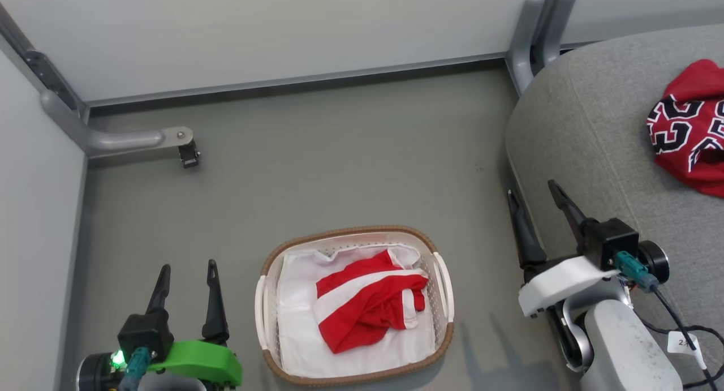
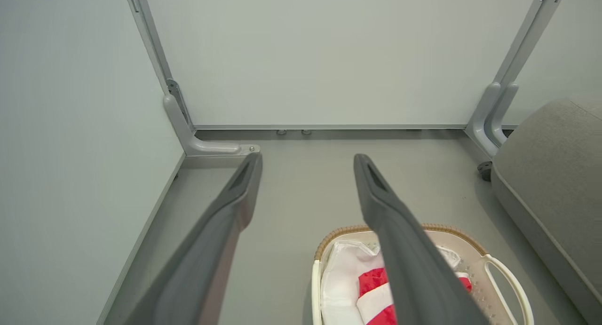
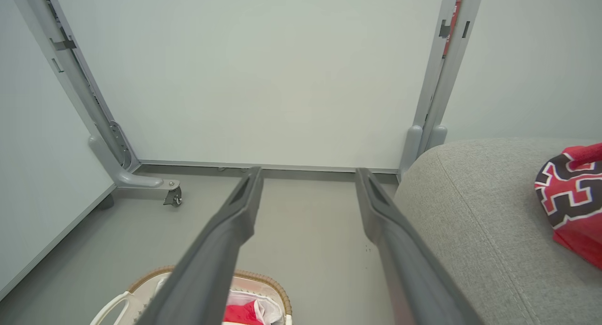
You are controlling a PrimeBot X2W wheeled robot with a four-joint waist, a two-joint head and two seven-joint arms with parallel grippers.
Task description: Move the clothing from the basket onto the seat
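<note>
Claws: left gripper (image 1: pixel 188 265), right gripper (image 1: pixel 531 188) both released.
Striped garment (image 1: pixel 367 300): right of left gripper; seems soft, light; I'd pinch its bunched middle.

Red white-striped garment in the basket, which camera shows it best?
Head view: the red white-striped fabric garment shows whole. Left wrist view crops it at the bottom edge; right wrist view catches a red scrap.

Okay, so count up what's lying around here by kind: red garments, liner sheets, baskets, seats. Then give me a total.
Red garments: 2 (numbered jersey, striped garment)
White liner sheet: 1
Basket: 1
Seat: 1
Total: 5
</note>
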